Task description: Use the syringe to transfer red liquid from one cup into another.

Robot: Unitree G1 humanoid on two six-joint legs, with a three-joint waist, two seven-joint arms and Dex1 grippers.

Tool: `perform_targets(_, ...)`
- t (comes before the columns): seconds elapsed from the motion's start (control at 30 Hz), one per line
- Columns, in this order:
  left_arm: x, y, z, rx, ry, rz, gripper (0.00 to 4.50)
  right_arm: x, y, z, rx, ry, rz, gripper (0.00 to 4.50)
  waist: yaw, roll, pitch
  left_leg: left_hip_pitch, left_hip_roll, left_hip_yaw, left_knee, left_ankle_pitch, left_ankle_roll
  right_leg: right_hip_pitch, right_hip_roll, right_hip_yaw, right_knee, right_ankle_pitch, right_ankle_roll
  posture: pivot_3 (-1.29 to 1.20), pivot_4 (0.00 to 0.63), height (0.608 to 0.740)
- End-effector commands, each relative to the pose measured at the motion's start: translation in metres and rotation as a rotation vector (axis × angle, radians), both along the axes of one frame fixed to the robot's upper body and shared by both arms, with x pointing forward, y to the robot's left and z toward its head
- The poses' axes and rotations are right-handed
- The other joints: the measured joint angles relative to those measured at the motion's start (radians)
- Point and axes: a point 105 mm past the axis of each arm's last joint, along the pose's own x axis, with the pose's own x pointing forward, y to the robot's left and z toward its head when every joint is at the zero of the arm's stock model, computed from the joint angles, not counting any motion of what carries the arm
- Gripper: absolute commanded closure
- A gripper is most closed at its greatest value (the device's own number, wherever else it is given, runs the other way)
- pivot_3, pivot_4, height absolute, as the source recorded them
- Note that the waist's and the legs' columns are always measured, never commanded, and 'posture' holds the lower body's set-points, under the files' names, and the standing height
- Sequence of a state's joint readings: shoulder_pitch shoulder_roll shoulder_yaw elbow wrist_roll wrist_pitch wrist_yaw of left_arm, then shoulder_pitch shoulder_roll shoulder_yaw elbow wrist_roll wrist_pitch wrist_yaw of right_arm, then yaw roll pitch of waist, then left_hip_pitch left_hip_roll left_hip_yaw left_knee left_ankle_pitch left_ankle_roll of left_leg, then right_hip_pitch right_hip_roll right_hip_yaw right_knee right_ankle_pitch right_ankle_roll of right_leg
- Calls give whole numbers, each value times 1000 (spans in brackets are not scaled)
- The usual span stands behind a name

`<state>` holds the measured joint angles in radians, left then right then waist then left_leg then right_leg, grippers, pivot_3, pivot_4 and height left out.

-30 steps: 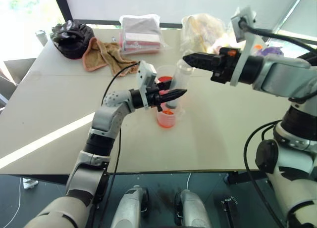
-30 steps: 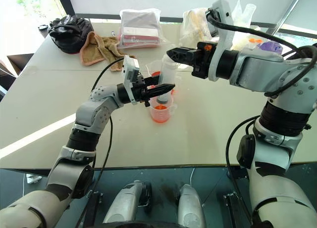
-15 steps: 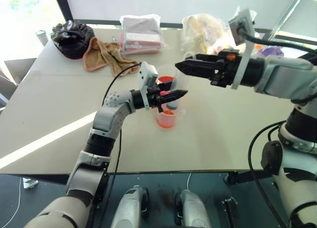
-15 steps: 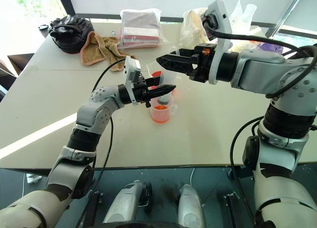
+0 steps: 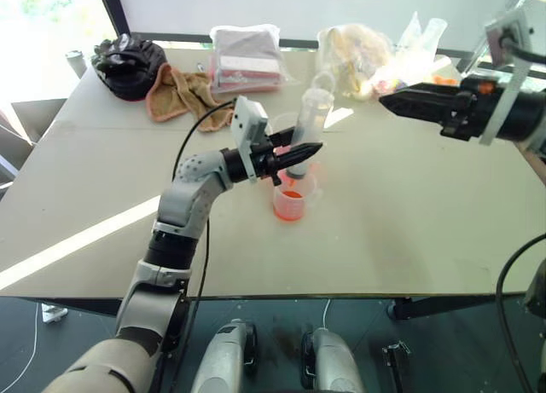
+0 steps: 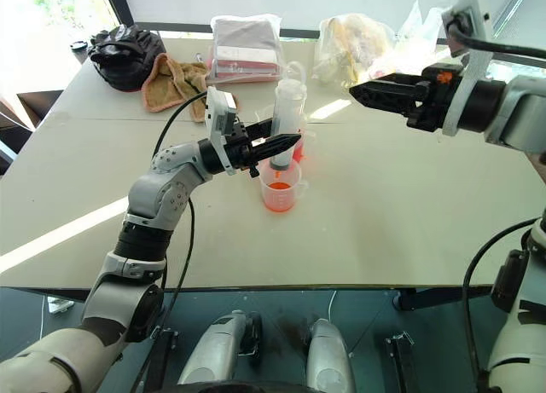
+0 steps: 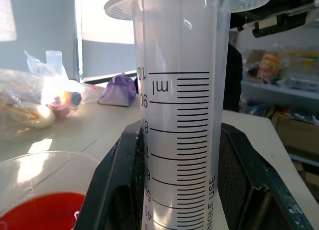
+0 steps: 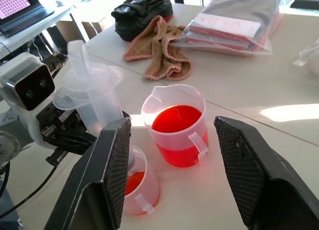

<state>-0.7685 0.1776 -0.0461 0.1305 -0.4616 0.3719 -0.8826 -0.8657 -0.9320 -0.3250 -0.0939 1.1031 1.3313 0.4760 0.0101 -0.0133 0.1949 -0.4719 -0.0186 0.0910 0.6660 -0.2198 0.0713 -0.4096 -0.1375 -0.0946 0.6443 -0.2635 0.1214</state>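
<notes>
Standing upright over the smaller beaker [image 6: 279, 191], the syringe [image 6: 283, 120] is pinched in the left pincer [image 6: 275, 144]; that beaker already holds some red liquid [image 8: 132, 182]. Behind it, the larger beaker [image 8: 178, 126] remains well filled, so transfers seem unfinished. The right pincer [image 6: 368, 90] hangs spread, well apart. The syringe's tip and plunger are visible.

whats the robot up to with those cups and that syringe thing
The left gripper is shut on the syringe, holding it upright with its tip over the small cup, which has a little red liquid in it. The big cup, about half full of red, stands just behind. The right gripper is open and holds nothing, off to the right above the table.
</notes>
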Motion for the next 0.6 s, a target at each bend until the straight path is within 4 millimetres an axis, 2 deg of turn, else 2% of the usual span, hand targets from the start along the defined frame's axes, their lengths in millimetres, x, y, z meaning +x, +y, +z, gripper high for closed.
perform_targets(0.03,-2,4,42,-120,-1,-5,3116,-2,5,-6,1,-25,19,1762,1,0,0,0,0,-1,0,0,0,0,0,0,0,0,0,0,150,740)
perform_targets(0.17,15,21,57,-215,270,22,3116,-1,15,-36,-54,41,40,1762,3,0,0,-1,0,-1,1,1,-2,0,0,0,0,0,0,0,150,740)
perform_targets(0.33,42,55,58,-273,531,170,3116,-4,21,-45,-56,57,56,1762,2,0,0,-1,0,-1,1,3,-5,0,3,-1,1,0,0,0,150,740)
perform_targets(0.47,51,78,42,-206,705,268,3116,-5,19,-47,-64,59,44,1762,2,0,0,0,-1,-1,1,3,-5,0,4,-1,2,0,1,0,150,740)
perform_targets(0.6,50,96,-10,50,887,427,3116,-26,27,-55,-221,45,142,1762,5,0,0,-1,-1,-1,1,3,-5,0,4,-1,2,-1,2,0,150,740)
